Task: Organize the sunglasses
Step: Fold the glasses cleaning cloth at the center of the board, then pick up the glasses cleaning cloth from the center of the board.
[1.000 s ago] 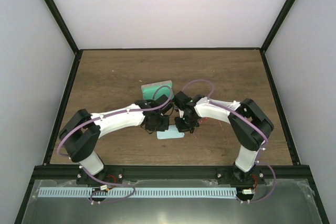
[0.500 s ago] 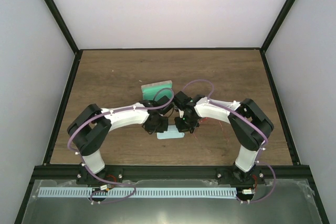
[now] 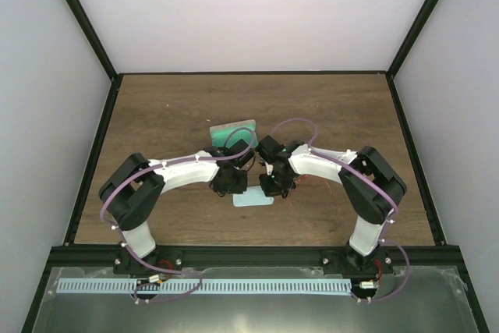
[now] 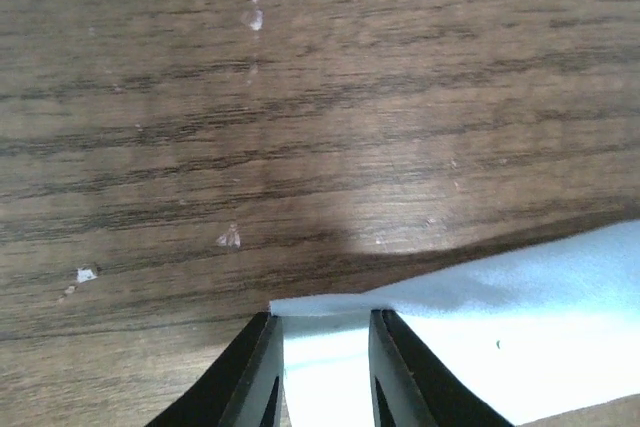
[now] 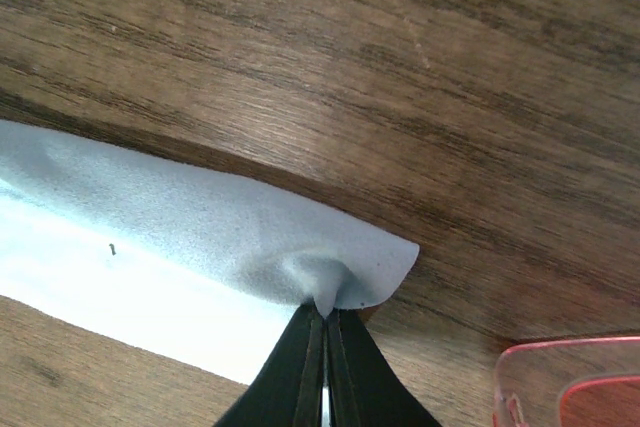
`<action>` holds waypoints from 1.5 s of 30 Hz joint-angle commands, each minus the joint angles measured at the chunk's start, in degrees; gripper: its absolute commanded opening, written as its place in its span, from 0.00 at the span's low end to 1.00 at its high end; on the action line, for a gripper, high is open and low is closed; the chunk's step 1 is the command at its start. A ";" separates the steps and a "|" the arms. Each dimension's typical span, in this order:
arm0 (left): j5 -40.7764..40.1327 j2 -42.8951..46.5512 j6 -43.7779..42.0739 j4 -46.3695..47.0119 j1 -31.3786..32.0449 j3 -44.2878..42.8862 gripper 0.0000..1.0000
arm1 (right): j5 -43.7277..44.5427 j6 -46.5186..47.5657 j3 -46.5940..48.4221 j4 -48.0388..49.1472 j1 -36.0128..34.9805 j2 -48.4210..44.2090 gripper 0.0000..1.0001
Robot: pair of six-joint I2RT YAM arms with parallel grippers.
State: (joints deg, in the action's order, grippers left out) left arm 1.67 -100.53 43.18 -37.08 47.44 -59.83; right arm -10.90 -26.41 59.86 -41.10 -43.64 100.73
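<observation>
- The right gripper (image 5: 325, 327), fingers together, clamps a corner of the cloth (image 5: 150, 217), likely to fold it.
- The left gripper (image 4: 322, 319) straddles the cloth's other end, fingers slightly apart.
- The sunglasses (image 5: 575, 387) lie beside the cloth, unheld.

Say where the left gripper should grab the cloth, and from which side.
Likely its corner, sliding in low along the table: the cloth lies flat between the left gripper's parted fingers; the right gripper pinches the other end.

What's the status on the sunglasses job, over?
Right gripper shut on cloth corner. Left gripper open, astride cloth edge. Sunglasses on table, unheld, beside cloth.
</observation>
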 commanded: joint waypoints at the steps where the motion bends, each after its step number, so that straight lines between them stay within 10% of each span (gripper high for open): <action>1: -0.42 3.47 0.57 -1.02 0.18 -0.74 0.28 | 0.28 0.73 0.12 -0.73 -0.31 1.90 0.02; 29: 0.14 -1.64 1.13 -5.45 3.02 -1.06 0.37 | -0.08 0.28 -0.35 -0.73 -0.31 1.88 0.02; 45: -0.04 -2.01 1.35 -5.65 3.04 -0.57 0.10 | -0.20 0.47 -0.20 -0.82 -0.35 1.88 0.02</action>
State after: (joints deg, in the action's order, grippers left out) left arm 1.21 -101.49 44.66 -42.59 50.28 -60.84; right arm -11.07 -26.41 59.90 -41.10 -43.64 100.84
